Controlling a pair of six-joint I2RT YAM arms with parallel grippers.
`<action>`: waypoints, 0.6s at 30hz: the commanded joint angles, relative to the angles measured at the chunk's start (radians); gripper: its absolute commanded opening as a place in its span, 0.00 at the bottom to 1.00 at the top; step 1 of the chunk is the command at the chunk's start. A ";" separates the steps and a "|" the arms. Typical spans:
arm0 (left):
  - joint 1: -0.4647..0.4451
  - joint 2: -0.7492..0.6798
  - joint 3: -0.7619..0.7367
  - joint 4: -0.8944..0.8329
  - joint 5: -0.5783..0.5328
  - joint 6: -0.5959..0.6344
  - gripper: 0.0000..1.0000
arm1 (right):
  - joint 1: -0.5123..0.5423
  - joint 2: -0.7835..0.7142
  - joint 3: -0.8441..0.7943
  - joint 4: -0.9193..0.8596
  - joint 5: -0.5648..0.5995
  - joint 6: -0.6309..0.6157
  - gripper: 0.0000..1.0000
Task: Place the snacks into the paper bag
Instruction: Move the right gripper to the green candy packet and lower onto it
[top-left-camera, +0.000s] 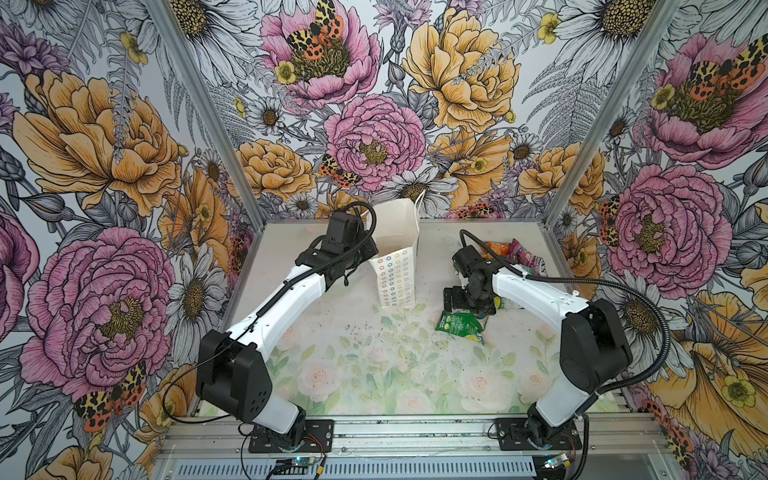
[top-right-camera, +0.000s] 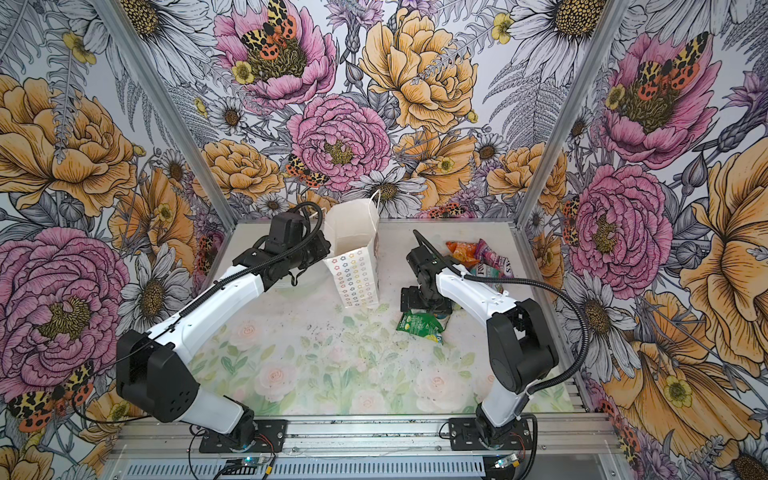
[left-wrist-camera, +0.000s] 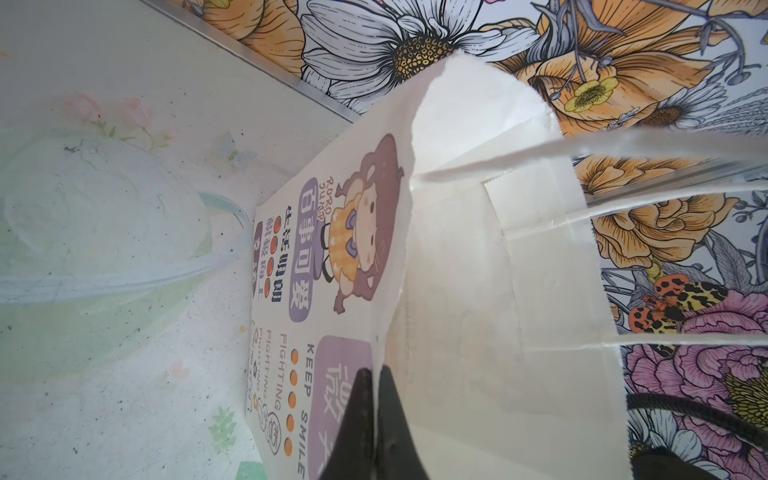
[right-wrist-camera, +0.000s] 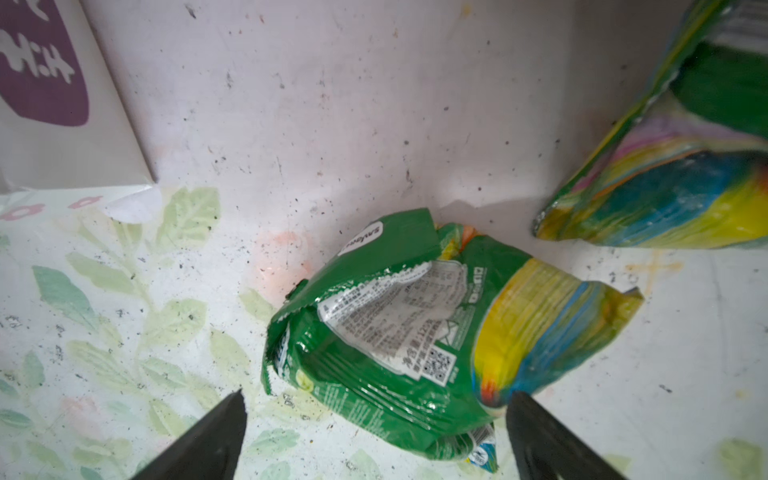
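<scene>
Up front on the pale flower-printed tabletop (top-left-camera: 374, 374) lies a crumpled green-and-yellow foil snack packet (right-wrist-camera: 415, 340), label side up. The right gripper (right-wrist-camera: 376, 395) hangs right over it, jaws spread wide, one black fingertip at each side of the packet, nothing gripped. A second green-and-yellow packet (right-wrist-camera: 665, 187) sits near it, apart. Further back and to the left stands the tall white paper bag (top-left-camera: 397, 274) with its rows of flower rings, mouth open. The left gripper (left-wrist-camera: 375, 370) is pinched tight on the bag's wall. Far right, an orange packet (top-left-camera: 494, 249) and a pink-teal packet (top-left-camera: 525, 257) lie side by side.
</scene>
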 joint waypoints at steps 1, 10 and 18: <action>0.008 -0.004 0.022 0.015 0.020 0.022 0.00 | -0.005 0.021 -0.012 -0.013 -0.053 -0.018 0.99; 0.002 0.008 0.031 0.015 0.022 0.022 0.00 | -0.002 0.095 -0.023 -0.007 -0.101 -0.024 0.98; 0.001 0.011 0.034 0.015 0.024 0.023 0.00 | -0.004 0.172 0.000 0.090 -0.212 0.026 0.98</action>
